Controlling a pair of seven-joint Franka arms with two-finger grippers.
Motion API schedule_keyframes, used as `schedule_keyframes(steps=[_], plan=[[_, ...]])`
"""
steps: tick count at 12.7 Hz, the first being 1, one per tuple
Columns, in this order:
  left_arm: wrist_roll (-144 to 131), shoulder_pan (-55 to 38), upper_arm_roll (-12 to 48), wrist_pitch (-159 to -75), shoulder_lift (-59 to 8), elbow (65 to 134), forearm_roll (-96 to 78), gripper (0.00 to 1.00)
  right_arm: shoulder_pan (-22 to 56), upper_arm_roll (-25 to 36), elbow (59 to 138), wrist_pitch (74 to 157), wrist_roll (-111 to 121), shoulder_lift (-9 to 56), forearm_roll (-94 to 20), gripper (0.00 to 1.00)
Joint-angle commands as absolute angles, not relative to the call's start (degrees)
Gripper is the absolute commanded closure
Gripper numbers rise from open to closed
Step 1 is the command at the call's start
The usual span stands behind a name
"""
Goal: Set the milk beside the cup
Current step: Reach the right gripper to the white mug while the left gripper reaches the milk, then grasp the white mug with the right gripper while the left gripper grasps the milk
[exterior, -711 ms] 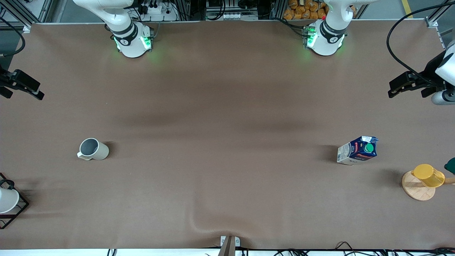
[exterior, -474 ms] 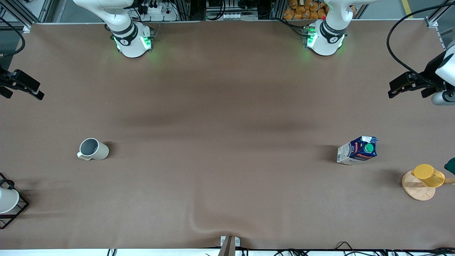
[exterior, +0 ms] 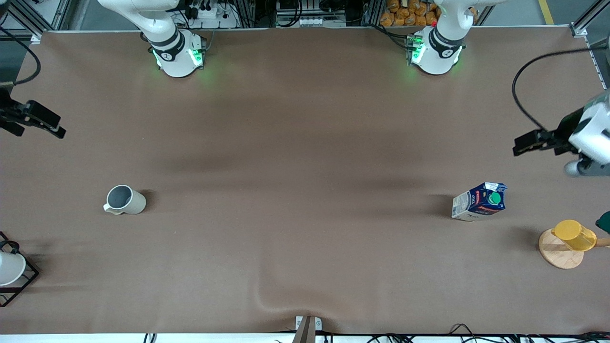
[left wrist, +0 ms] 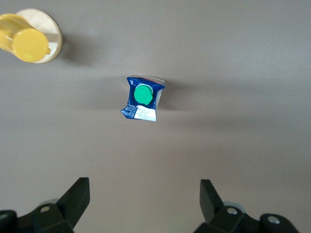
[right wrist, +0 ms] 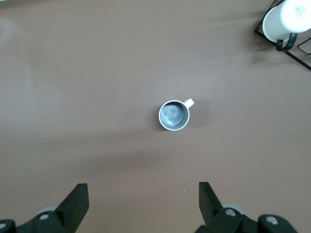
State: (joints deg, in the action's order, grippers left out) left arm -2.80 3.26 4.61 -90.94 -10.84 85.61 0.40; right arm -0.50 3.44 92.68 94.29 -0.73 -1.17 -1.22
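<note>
The milk [exterior: 479, 202] is a dark-blue and white carton with a green cap, standing on the table toward the left arm's end. It also shows in the left wrist view [left wrist: 142, 97]. The cup [exterior: 125, 200], a beige-grey mug with a grey inside, stands toward the right arm's end and shows in the right wrist view [right wrist: 173, 115]. My left gripper [exterior: 520, 144] is open and empty, high over the table edge beside the milk, apart from it. My right gripper [exterior: 56, 129] is open and empty, high over the table edge at the cup's end.
A yellow cup [exterior: 574, 235] on a round wooden base [exterior: 558, 255] stands near the milk, nearer the front camera. A white cup in a black wire rack [exterior: 9, 269] stands at the right arm's end, nearer the camera than the mug.
My left gripper has moved over the table toward the milk. My right gripper has shifted slightly inward. The milk and the cup have not moved.
</note>
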Motion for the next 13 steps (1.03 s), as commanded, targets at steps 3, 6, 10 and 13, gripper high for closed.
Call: schedule_keyframes(steps=[3, 6, 10, 13], plan=[[0.78, 4.04, 4.75, -97.80, -16.69, 86.92, 2.10, 0.00, -1.41, 3.16, 90.88, 93.87, -0.01, 9.39, -2.11, 0.00], [0.88, 3.87, 5.10, -103.08, -18.98, 89.90, 2.11, 0.00, -1.05, 3.16, 91.93, 93.69, 0.35, 12.73, -1.85, 0.00], [1.14, 3.95, 5.18, -109.33, -21.79, 93.25, 2.20, 0.00, -1.84, 3.25, 98.87, 100.53, 0.53, 13.88, -1.15, 0.00], [1.14, 3.78, 5.10, -109.51, -23.20, 93.34, 2.28, 0.00, -6.05, 3.16, 98.88, 104.40, 6.74, 18.09, -0.09, 0.00]])
